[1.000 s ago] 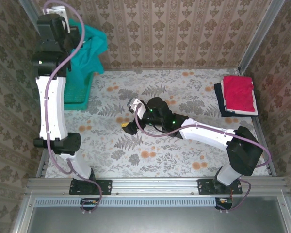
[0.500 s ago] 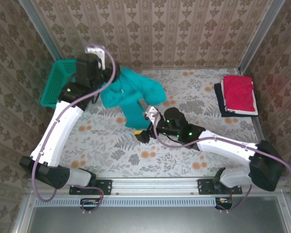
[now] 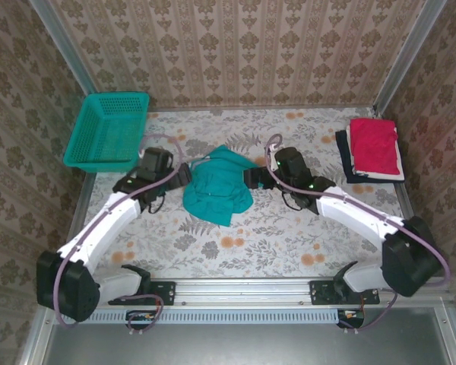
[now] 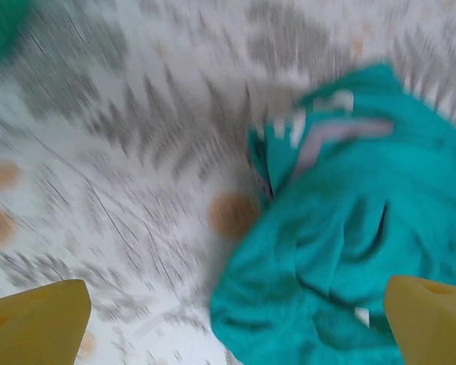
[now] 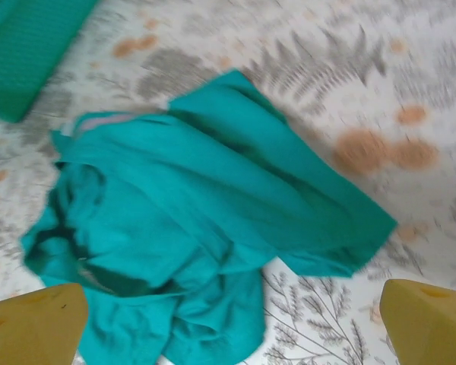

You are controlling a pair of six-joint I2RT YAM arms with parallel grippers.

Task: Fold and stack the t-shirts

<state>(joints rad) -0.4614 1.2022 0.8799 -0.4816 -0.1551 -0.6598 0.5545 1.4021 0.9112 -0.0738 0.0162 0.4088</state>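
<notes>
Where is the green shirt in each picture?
Top view: the tee lies crumpled in the middle.
Left wrist: the tee covers the right half, blurred.
Right wrist: the tee spreads across the middle and lower left.
Shared landmark: the basket, upper left in the top view, top-left corner in the right wrist; the left wrist's green corner blur may be it.

Worktop (image 3: 289, 251) has a pale cover, grey fern leaves and orange blotches all over it. Walls (image 3: 251, 53) on three sides are beige-brown damask wallpaper, with silvery metal posts (image 3: 410, 53) in the back corners and a metal rail (image 3: 243, 290) along the near edge.
</notes>
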